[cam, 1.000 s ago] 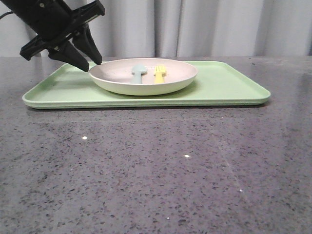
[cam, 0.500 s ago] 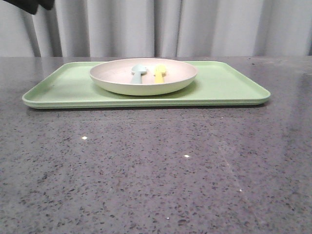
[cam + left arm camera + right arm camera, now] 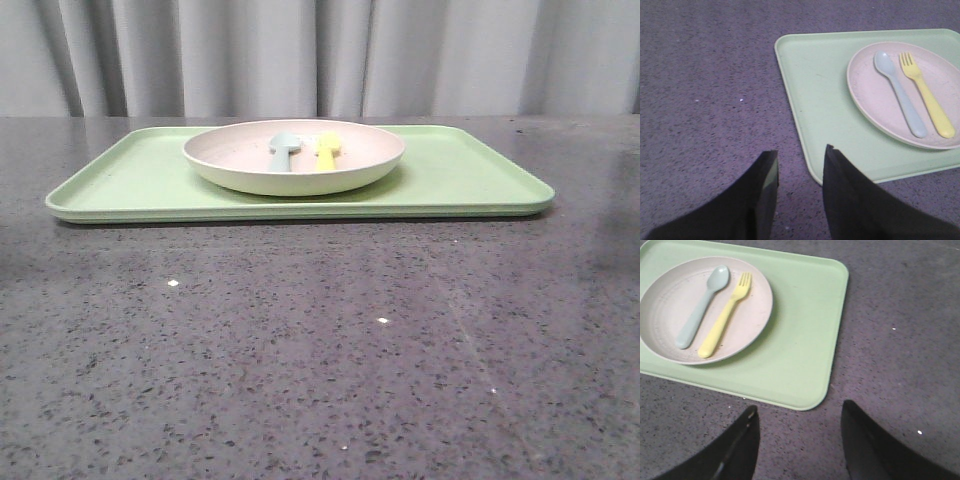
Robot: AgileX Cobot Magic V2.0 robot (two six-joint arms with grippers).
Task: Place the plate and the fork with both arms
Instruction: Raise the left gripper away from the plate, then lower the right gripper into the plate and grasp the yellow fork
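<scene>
Plate (image 3: 294,172) sits on the green tray (image 3: 470,180), at about the tray's centre, on the grey speckled table (image 3: 320,340). Fork (image 3: 327,152) lies inside the plate, right half, tines pointing away from the robot, handle toward the near rim. A blue-grey spoon (image 3: 284,150) lies parallel just left of it, close but not touching as far as the wrist views show.

Neither arm shows in the front view. Left gripper (image 3: 800,155): fingers parted with a moderate gap, nothing between them, hanging above the table off the tray's near-left corner. Right gripper (image 3: 799,412): spread wider, also empty, above the table off the tray's near-right corner. Both well clear of the plate.

Handling, my read:
- Plate looks like light, stiff matte plastic. Not fragile, but it will probably skate on the smooth tray if nudged sideways. Best hold is a pinch on the rim, one finger inside and one outside, on the left side away from the cutlery. Lift it tilted and the fork and spoon will slide.
- Fork looks light and rigid, with a thick rounded handle lying flat. Grab across mid-handle, fingers straddling it. Rounded plastic may squirt out under a pointed-tip pinch, so close centred and square.
- The spoon is near enough that the inner finger needs a clean drop into the gap.
</scene>
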